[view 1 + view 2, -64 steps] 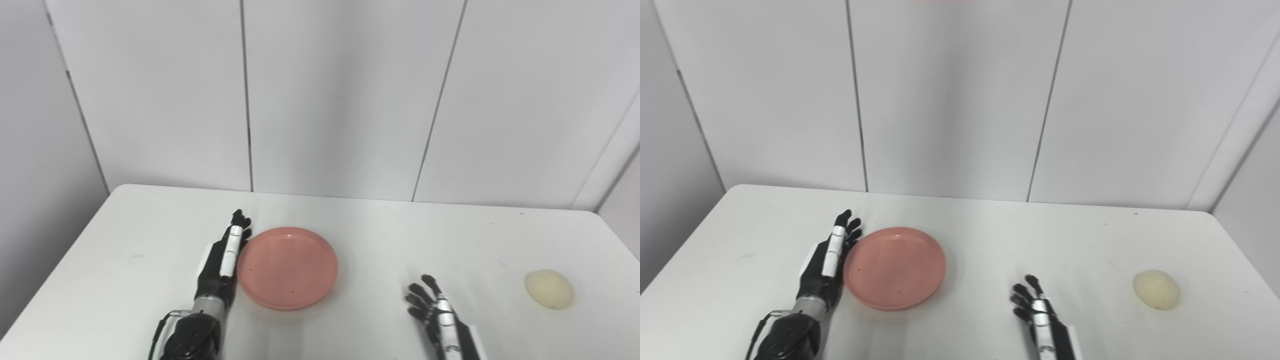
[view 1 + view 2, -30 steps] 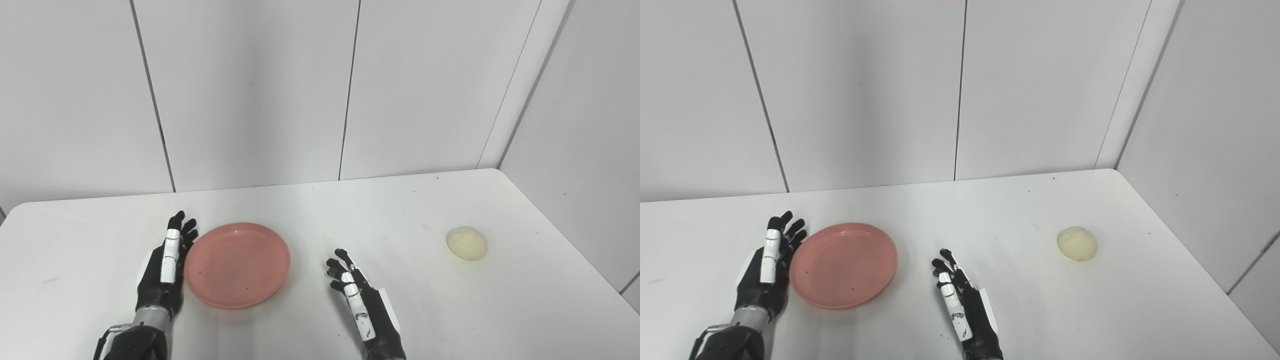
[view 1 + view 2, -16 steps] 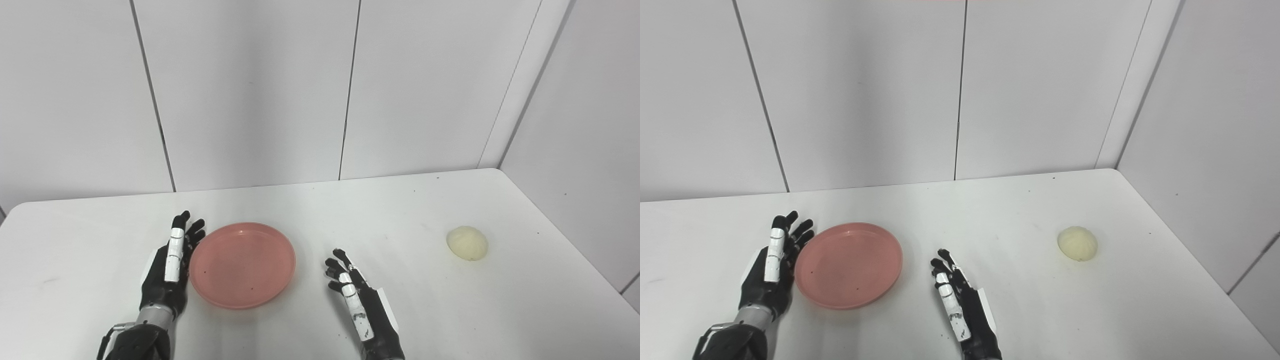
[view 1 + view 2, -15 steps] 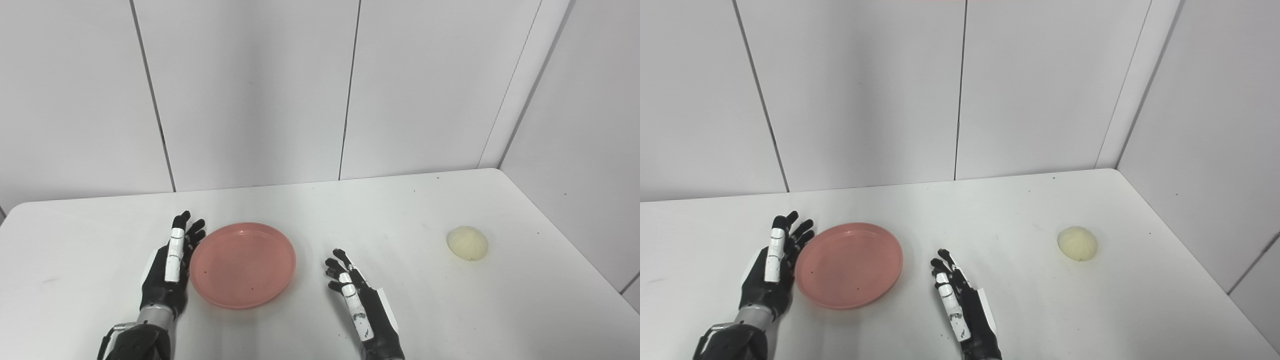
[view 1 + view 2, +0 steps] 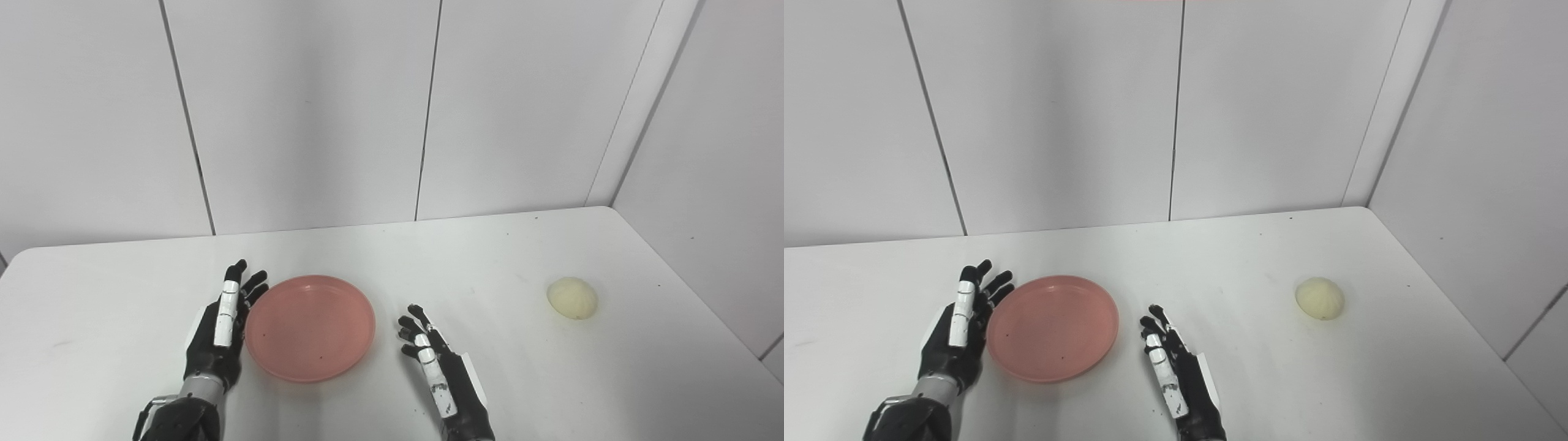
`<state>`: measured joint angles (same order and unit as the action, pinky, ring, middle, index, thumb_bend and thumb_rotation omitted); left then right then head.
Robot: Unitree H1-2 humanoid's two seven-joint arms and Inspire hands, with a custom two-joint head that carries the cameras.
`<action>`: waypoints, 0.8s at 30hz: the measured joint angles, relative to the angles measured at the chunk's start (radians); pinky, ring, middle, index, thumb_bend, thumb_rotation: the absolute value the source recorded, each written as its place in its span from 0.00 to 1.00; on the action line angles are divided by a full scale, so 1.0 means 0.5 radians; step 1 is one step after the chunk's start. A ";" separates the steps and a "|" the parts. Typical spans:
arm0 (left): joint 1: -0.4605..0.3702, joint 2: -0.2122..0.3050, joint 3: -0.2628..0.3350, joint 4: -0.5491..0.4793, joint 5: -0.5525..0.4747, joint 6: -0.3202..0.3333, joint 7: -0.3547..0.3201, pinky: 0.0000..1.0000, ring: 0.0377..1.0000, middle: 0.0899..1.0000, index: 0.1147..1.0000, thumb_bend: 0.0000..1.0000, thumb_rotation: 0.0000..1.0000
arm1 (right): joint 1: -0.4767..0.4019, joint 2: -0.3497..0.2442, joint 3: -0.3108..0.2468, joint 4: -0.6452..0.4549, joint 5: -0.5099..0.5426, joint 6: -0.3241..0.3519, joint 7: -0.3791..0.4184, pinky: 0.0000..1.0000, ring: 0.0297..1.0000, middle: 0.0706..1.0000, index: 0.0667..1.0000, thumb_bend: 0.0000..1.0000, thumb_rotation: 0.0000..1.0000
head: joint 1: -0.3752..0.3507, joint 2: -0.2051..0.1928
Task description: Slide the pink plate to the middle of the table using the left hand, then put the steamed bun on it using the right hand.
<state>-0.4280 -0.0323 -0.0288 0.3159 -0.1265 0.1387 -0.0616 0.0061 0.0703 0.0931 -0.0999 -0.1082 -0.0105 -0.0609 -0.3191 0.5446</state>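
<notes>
Left hand: the black robot left hand with white finger segments [image 5: 220, 334] stands on edge at lower left of the frame, fingers straight and slightly fanned, holding nothing, its palm side against the left rim of the plate.
Right hand: the black-and-white robot right hand [image 5: 438, 367] lies low at bottom centre, fingers spread and empty, just right of the plate without touching it.
Plate: the round, shallow, smooth pink plastic plate [image 5: 311, 327] sits flat between the two hands, left of frame centre.
Bun: the pale cream, domed steamed bun with a finely pleated top [image 5: 572, 297] rests at right of frame, well apart from the right hand.
Table: the white matte table with rounded corners [image 5: 502, 257] carries a few dark specks.
Views: the right eye view shows the table's near right edge and the grey wall [image 5: 1488, 153] beside it more fully; the left eye view shows the table's rounded far left corner.
</notes>
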 measured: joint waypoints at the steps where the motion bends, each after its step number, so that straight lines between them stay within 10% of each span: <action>1: 0.000 -0.001 -0.001 0.000 0.000 0.000 -0.007 0.89 0.91 0.90 0.97 0.76 0.98 | -0.001 0.001 0.001 0.001 -0.004 0.000 -0.001 0.83 0.86 0.87 0.91 0.54 1.00 | 0.000 0.000; 9: -0.002 0.001 -0.003 0.003 -0.001 -0.001 -0.017 0.89 0.91 0.91 0.97 0.77 0.98 | -0.010 0.018 0.002 0.015 -0.085 -0.048 -0.067 0.79 0.85 0.90 0.92 0.56 1.00 | -0.006 -0.015; 16: -0.010 0.009 0.025 0.016 -0.018 -0.002 -0.046 0.92 0.93 0.92 0.99 0.77 1.00 | -0.036 -0.031 0.014 0.057 -0.485 -0.535 -0.313 0.78 0.83 0.89 0.89 0.70 0.99 | -0.006 -0.009; 24: -0.023 0.022 0.067 0.024 -0.035 -0.001 -0.056 0.92 0.92 0.91 1.00 0.76 1.00 | -0.085 -0.189 -0.093 -0.067 -0.783 -0.541 -0.344 0.87 0.91 0.89 0.92 0.81 0.96 | 0.006 -0.012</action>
<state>-0.4397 -0.0213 0.0045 0.3278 -0.1439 0.1382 -0.0894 -0.0365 -0.0244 0.0464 -0.1334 -0.4997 -0.2809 -0.2330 -0.3160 0.5384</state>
